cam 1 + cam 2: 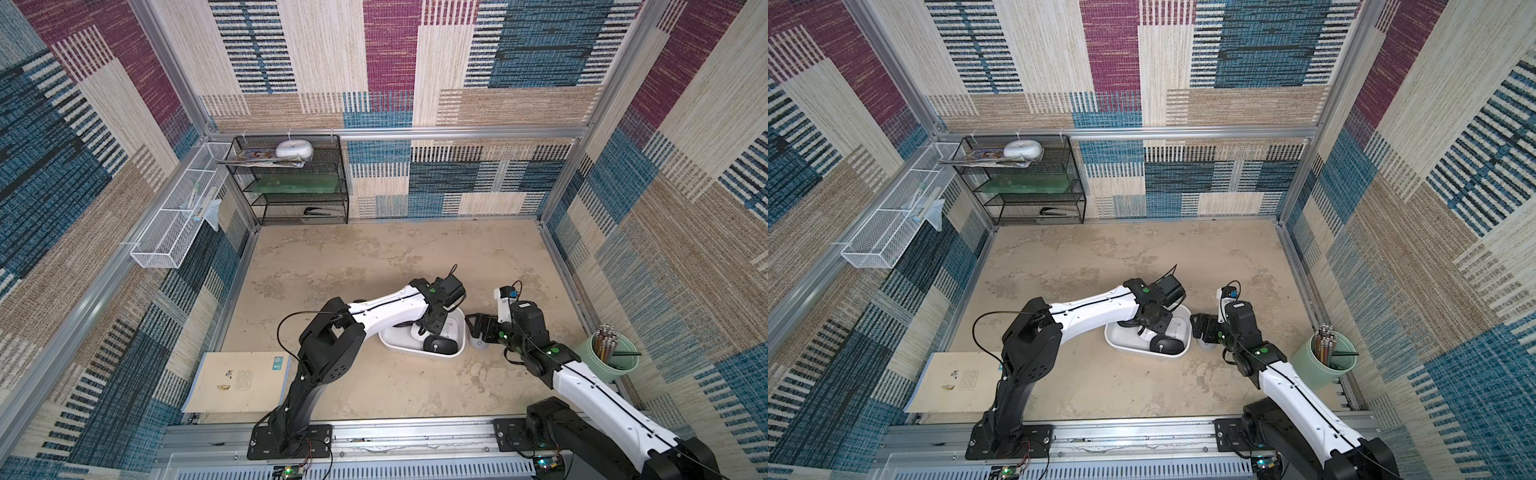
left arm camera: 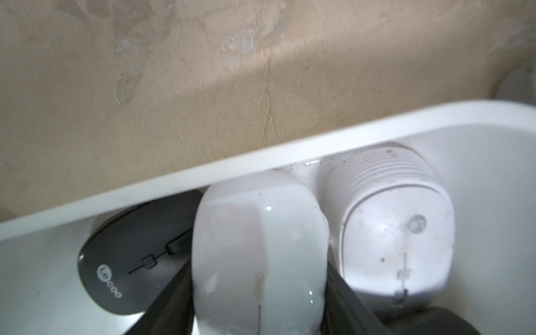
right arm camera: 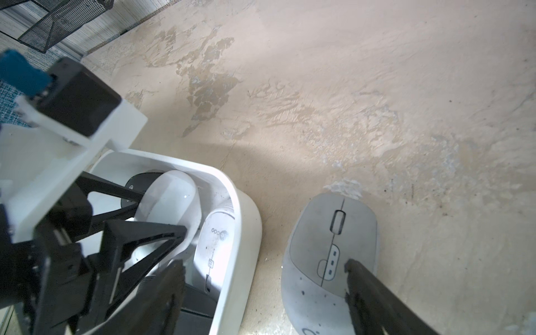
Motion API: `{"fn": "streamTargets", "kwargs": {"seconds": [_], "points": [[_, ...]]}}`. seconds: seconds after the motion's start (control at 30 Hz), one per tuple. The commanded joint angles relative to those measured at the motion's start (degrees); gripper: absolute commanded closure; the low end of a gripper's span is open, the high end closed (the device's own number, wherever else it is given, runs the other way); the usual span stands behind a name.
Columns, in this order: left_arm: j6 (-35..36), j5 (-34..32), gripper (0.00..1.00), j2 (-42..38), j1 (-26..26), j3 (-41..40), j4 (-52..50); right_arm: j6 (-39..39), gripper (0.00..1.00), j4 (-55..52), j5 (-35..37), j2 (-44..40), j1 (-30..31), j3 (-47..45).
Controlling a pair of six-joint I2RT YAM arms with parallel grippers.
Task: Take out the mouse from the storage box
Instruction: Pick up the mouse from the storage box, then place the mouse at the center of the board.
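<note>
Mottled beige tabletop (image 1: pixel 374 266). Left gripper (image 2: pixel 259 272) pinches flanks, glossy white mouse (image 2: pixel 255 226) inside shallow white plastic storage box (image 2: pixel 261 161); likely light, slippery. Right gripper (image 3: pixel 264 264) agape, empty.

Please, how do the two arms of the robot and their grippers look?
The left arm and right arm have white shells between black joints, a thin black cable along the white part, and green dots near the wrists. A loose black cable loops off the left one. The left gripper and right gripper are black, with fingers shaped as open triangular frames.
</note>
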Motion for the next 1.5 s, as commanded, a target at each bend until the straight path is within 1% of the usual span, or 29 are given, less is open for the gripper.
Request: {"fn": "streamTargets", "kwargs": {"seconds": [0.0,0.17,0.47,0.6,0.7,0.8,0.93,1.03,1.1,1.23,1.33,1.47], "points": [[0.0,-0.9,0.45,-1.8,0.0,-0.3,-0.5,-0.1,0.11,0.3,0.0,-0.1,0.1,0.1],[0.3,0.1,0.45,-5.2,0.0,-1.9,-0.5,-0.1,0.11,0.0,0.2,-0.3,0.1,0.3],[-0.4,2.4,0.45,-14.7,1.5,-8.4,-0.5,0.0,0.11,-0.5,-0.6,0.1,0.0,1.5],[-1.1,3.0,0.45,-20.1,3.4,-13.4,-0.5,-0.1,0.1,-0.5,-0.9,0.2,0.2,1.8],[-1.1,4.7,0.44,-24.5,5.2,-18.0,-0.7,-0.1,0.1,-0.6,-1.1,0.4,0.5,2.2],[-1.3,4.6,0.44,-28.8,6.9,-22.8,-2.3,-0.2,0.1,-0.4,-1.2,0.8,0.7,2.5],[-3.2,5.1,0.44,-35.0,9.2,-30.3,-2.7,-0.5,0.1,-0.2,-1.5,2.6,1.3,3.6],[-4.8,5.2,0.43,-38.1,10.4,-34.8,-2.7,-0.5,0.1,0.3,-1.3,4.0,2.4,4.4],[-6.0,5.7,0.43,-39.4,11.6,-37.3,-2.1,-0.5,0.1,0.5,-1.2,4.9,3.2,5.0],[-7.8,9.2,0.43,-40.9,15.2,-42.9,2.2,-1.2,0.09,0.6,-0.8,6.1,5.7,6.0],[-8.1,10.9,0.43,-39.9,17.9,-45.6,4.9,-2.2,0.09,-1.8,0.1,7.1,7.4,7.6],[-7.8,11.3,0.44,-37.2,19.3,-46.6,7.0,-2.9,0.09,-3.3,0.4,7.2,9.1,8.3]]}}
